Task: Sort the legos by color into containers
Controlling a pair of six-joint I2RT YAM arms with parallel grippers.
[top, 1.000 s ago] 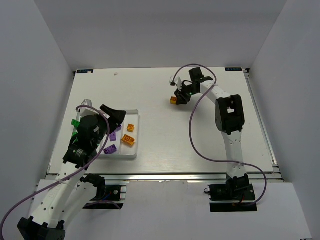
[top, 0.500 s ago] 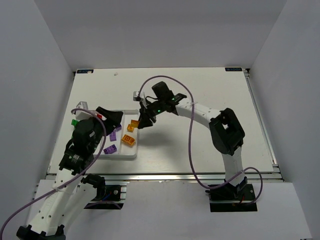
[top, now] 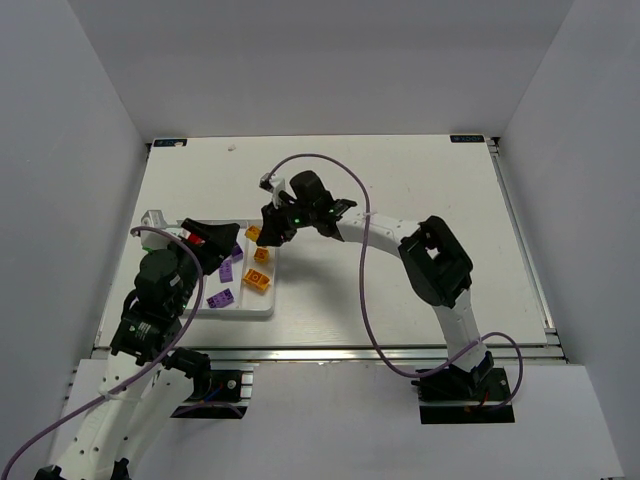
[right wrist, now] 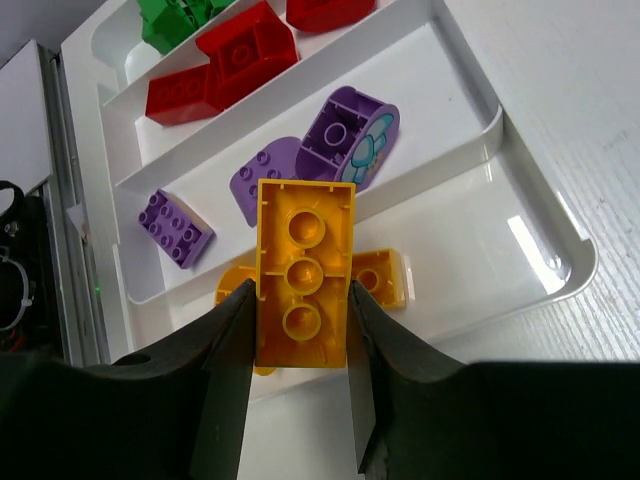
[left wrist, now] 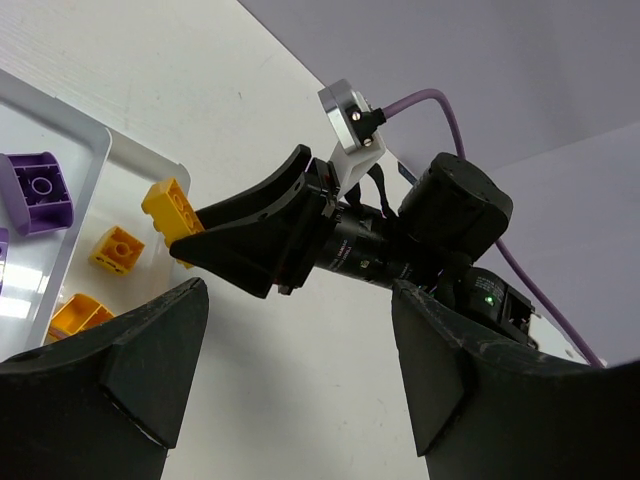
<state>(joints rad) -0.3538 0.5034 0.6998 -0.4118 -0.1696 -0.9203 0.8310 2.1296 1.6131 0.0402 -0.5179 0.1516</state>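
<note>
My right gripper (top: 262, 232) is shut on an orange lego (right wrist: 303, 270), held underside up just above the white tray (right wrist: 560, 250), over its right-hand compartment. Two more orange legos (right wrist: 385, 275) lie below it there. The neighbouring compartment holds purple legos (right wrist: 350, 140), the one beyond it red legos (right wrist: 225, 60), and green ones (right wrist: 175, 20) show at the far end. My left gripper (left wrist: 300, 370) is open and empty, hovering over the tray's left part (top: 210, 245) and facing the right gripper (left wrist: 185, 225) and its orange lego (left wrist: 170, 205).
The tray (top: 235, 313) sits at the table's near left. The right arm's purple cable (top: 365, 270) loops over the table's middle. White walls close in the table on three sides.
The right arm swung from the far middle of the table leftward to above the tray, carrying the orange lego. The left arm drew back a little toward the near left.
</note>
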